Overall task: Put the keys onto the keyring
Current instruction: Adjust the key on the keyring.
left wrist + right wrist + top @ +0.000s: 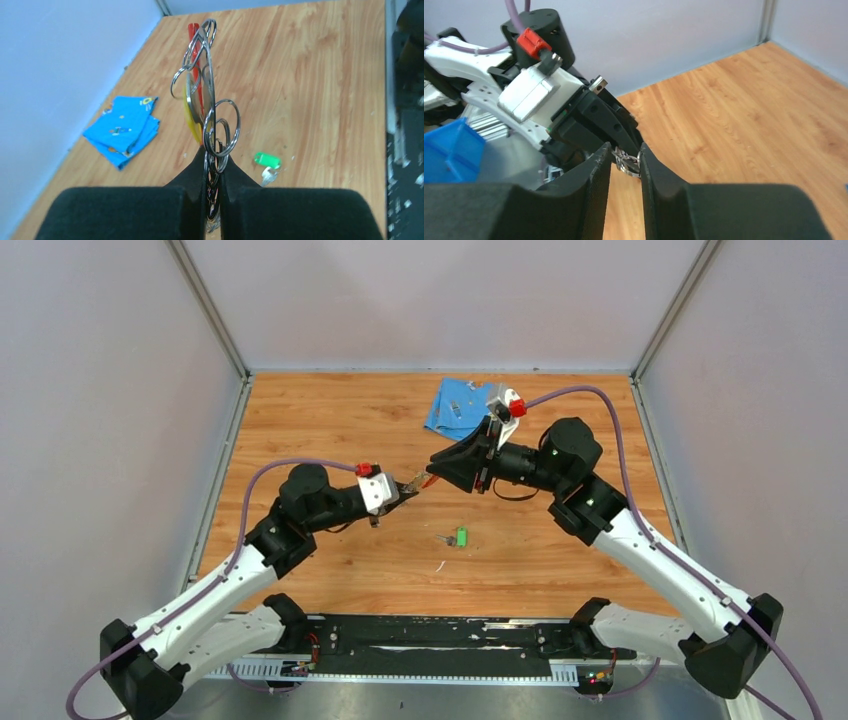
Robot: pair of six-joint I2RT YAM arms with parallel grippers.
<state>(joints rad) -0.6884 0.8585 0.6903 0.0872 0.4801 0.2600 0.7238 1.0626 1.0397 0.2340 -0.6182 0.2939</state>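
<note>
Above the middle of the counter (330,430), my left end effector (213,159) is clamped on the keyring (202,85), rings upright. My right end effector (625,152) stands narrowly parted around its loops. The green key (267,160) lies loose on the counter. Best I hold steady while the right backs straight off.

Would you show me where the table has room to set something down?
Free: far-left wood beside the blue cloth; near-right wood between the green key and the right arm. Crowded: mid-table, where the left gripper and right gripper meet at the keyring.
</note>
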